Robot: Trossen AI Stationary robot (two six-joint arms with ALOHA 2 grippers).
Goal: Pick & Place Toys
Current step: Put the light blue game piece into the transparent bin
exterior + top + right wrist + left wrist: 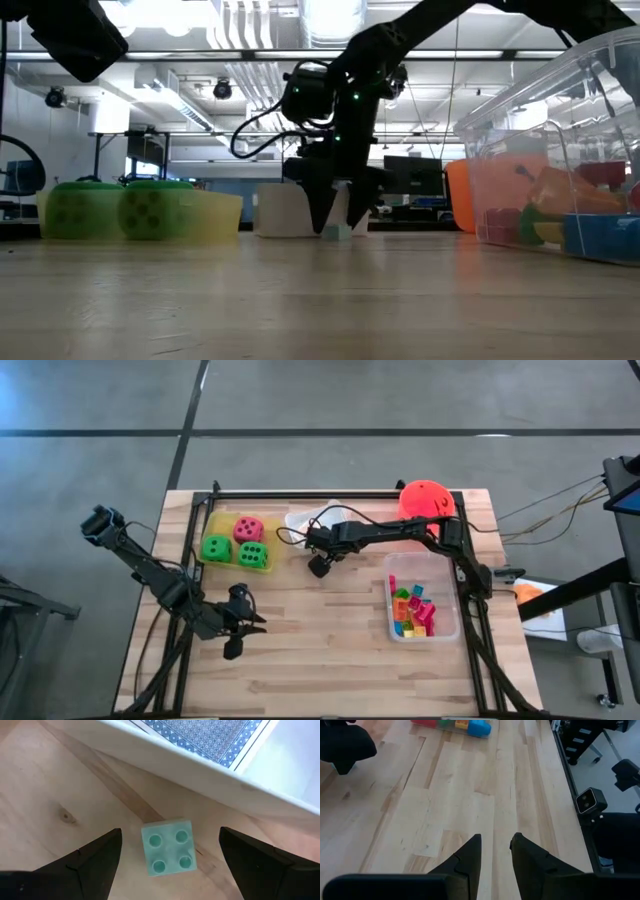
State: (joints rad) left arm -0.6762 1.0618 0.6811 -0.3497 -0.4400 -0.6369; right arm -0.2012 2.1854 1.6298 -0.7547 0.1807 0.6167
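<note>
A pale green four-stud brick [167,847] rests flat on the wooden table [320,650], just in front of the white tray [210,772] that holds blue-patterned cards [200,732]. My right gripper [170,831] points down over the brick and is open, with one finger on either side of it and a gap to each. In the low view its fingertips [325,222] reach nearly to the tabletop beside the brick [338,231]. My left gripper [496,845] waits near the table's front left [237,625], narrowly open with nothing between its fingers.
A yellow tray [212,528] at the far left holds two green dice [216,547] and a pink-red die [248,528]. A clear tray [450,622] at the right holds several coloured bricks [412,610]. A round orange-red bucket [425,498] stands at the far right.
</note>
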